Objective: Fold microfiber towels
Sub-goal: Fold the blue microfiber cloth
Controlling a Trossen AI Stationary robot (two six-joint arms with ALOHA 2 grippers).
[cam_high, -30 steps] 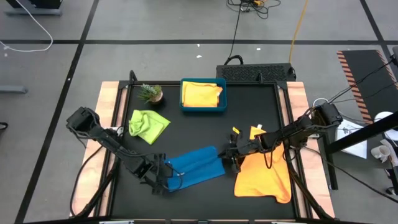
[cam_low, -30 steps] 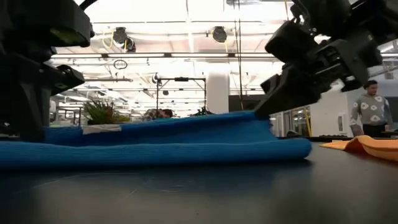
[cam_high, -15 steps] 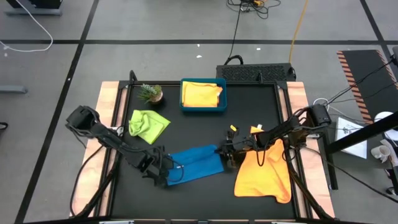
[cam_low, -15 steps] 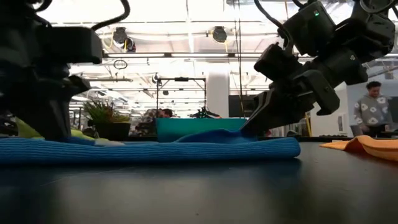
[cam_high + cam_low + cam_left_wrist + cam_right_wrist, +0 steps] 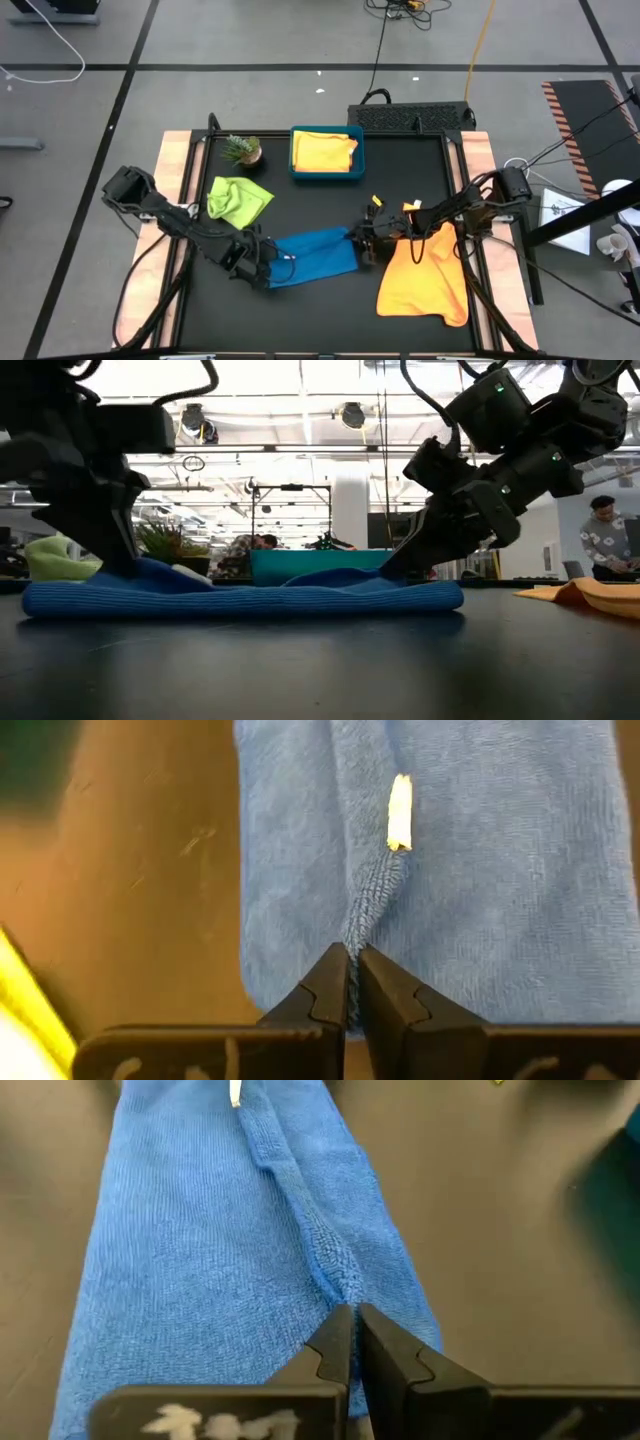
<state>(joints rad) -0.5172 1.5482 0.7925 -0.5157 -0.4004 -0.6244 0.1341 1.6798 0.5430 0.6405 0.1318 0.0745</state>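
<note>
My left gripper [image 5: 352,982] has its two fingers pressed together on a little ridge of the blue towel [image 5: 312,258], at the end of the towel nearest the lime green towel [image 5: 238,199]; my right gripper [image 5: 350,1342] is pinched tight on the other end of the same blue towel, where a small fold of cloth runs up into my fingers; the blue towel lies flat and long on the black table [image 5: 320,320] between my two grippers, folded into a strip; a small white tag [image 5: 400,812] shows on the blue cloth just past my left fingers; beside my right gripper an orange towel [image 5: 425,280] lies spread out on the table; the lime green towel sits bunched up near my left arm; farther back a small potted plant [image 5: 241,150] stands next to a teal tray [image 5: 327,173]; a yellow towel [image 5: 323,150] rests inside that tray; in the low view a person [image 5: 606,540] shows in the room far behind the table.
</note>
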